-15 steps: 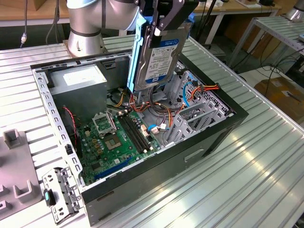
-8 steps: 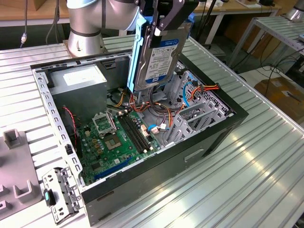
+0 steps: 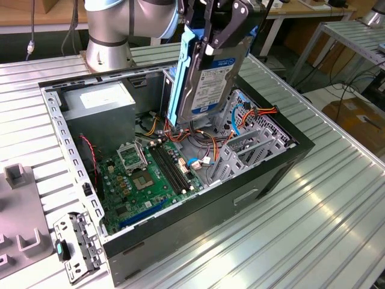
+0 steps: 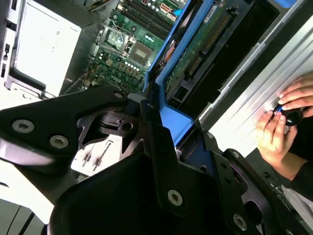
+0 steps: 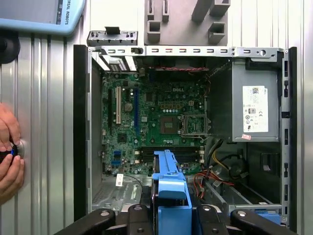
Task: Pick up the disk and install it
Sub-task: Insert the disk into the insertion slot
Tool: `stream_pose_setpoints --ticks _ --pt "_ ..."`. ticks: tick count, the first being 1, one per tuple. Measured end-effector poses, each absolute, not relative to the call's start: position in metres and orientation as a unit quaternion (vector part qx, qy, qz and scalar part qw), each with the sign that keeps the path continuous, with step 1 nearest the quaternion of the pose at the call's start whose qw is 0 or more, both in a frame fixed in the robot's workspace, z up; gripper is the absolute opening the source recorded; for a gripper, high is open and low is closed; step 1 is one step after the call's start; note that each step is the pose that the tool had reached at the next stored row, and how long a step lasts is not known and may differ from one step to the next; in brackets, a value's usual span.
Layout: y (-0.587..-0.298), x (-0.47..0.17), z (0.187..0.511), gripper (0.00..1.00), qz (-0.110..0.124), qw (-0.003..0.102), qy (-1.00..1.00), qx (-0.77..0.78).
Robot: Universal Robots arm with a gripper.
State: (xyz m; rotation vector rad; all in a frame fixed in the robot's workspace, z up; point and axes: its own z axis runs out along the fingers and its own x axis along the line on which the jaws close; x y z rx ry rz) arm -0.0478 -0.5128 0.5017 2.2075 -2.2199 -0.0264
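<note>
Disk [image 3: 207,78] and its bright blue carrier rails hang upright, on edge, in the air above the open computer case [image 3: 180,235]. It sits over the tangle of orange and red cables [image 3: 198,139] between the green motherboard [image 3: 150,174] and the metal drive cage [image 3: 252,141], toward the exterior view's right. The gripper [image 3: 219,36] clamps the disk's upper end between its black fingers, so the drive is carried clear of everything below. The power supply [image 3: 99,99] sits at the far corner of the case, well apart from the disk. A person's hands [image 5: 10,156] rest on the ribbed metal table [image 3: 313,229] beside the case, on a small dark knob. Judging by this, the pick-up is done and the install step is in hand, with the drive not yet in any bay. Seating it would call for lining the blue rails squarely with the cage's guides and keeping the lower edge off the cables.
</note>
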Motion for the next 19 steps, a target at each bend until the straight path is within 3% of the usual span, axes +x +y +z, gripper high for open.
stream_pose_setpoints --ticks 5,19 --pt "-0.531 -0.047 0.501 0.37 -0.007 0.007 -0.709 0.705" --pt "-0.535 -0.023 0.499 0.37 -0.006 0.008 -0.709 0.705"
